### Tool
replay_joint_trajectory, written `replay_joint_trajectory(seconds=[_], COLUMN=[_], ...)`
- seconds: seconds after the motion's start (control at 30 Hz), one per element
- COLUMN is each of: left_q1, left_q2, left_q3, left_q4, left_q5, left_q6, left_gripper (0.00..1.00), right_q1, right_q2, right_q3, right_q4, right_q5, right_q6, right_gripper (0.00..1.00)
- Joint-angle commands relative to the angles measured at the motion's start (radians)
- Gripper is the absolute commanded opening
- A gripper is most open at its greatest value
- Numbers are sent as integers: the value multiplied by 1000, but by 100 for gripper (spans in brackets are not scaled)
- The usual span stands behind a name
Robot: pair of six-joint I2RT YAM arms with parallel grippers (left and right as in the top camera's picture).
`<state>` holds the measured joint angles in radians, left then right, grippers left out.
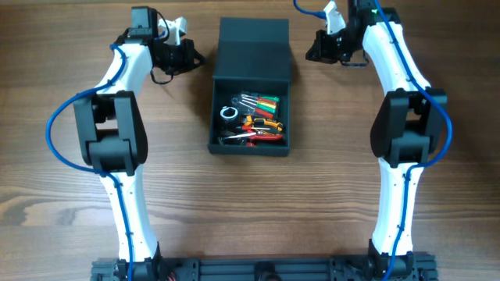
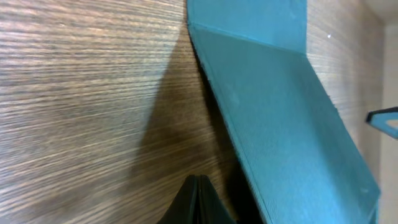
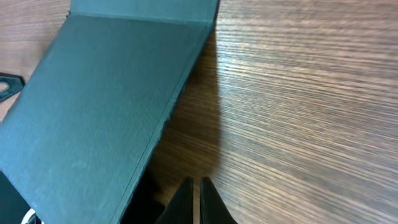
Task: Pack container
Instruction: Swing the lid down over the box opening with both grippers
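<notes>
Overhead, we see the container (image 1: pixel 250 147) at the middle of the table (image 1: pixel 70 187), open, its lid (image 1: pixel 254 51) thrown back on the far side. Inside lie screwdrivers (image 1: pixel 262 101) with coloured handles, red-handled pliers (image 1: pixel 262 126) and a silvery ring (image 1: pixel 228 112). The left gripper (image 1: pixel 190 55) sits just beside the lid's left edge and the right gripper (image 1: pixel 316 48) near its right edge. Neither holds anything.

From the left wrist, the lid (image 2: pixel 280 124) fills the right half of the view, slanting away over the wood. The left gripper (image 2: pixel 199 199) shows as one dark wedge at the bottom, its jaws pressed together and empty, close to the lid's edge. We cannot tell whether it touches.

From the right wrist, the lid (image 3: pixel 106 106) takes the left half. The right gripper (image 3: pixel 196 199) has its fingers drawn in to a bare slit, with nothing between them, a little way off the lid's edge.

We judge that the packing looks done and the lid is what remains. The risks lie there. If one arm pushes sooner or harder than the other, the lid may twist on its hinge, or the whole box may slide along the smooth wood. Narrow closed fingers could also slip off the matte flap. And if a handle stands above the rim, the lid would jam on it.
</notes>
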<state>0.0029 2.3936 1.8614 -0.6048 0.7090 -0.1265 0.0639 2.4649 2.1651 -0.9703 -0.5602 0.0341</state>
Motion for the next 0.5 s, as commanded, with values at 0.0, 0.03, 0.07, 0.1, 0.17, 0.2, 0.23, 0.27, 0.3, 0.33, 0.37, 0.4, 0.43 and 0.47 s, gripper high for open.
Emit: replay_joint_trajectory(seconds=[0.0,0.03,0.07,0.1,0.17,0.2,0.23,0.27,0.3,0.33,0.37,0.4,0.43,0.47], left_q1=[1,1,1,1,1,1,1,1,1,0,-2,-5,-8,-11], left_q2=[43,44,44,44,44,50,55,61,74,78,89,92,97,97], left_q3=[0,0,0,0,0,0,0,0,0,0,0,0,0,0], left_q4=[19,19,19,19,19,25,35,47,68,79,92,99,101,103], left_q5=[87,87,87,87,88,89,109,130,146,158,172,185,185,185], left_q6=[-40,-43,-43,-44,-51,-66,-70,-80,-114,-129,-134,-144,-144,-144], left_gripper=[4,4,4,4,4,4,4,4,4,4,4,4,4,4], right_q1=[3,3,3,3,3,3,4,5,6,7,9,11,14,16], right_q2=[79,82,90,92,97,100,101,101,101,101,102,102,102,102], right_q3=[19,19,19,19,19,19,19,19,19,19,19,19,19,19], right_q4=[13,18,26,33,43,47,47,47,47,47,49,50,50,50], right_q5=[-94,-106,-119,-131,-147,-148,-148,-151,-171,-188,-227,-257,-277,-283], right_q6=[42,47,47,48,55,56,58,60,59,58,58,58,59,60], right_gripper=[4,4,4,4,4,4,4,4,4,4,4,4,4,4])
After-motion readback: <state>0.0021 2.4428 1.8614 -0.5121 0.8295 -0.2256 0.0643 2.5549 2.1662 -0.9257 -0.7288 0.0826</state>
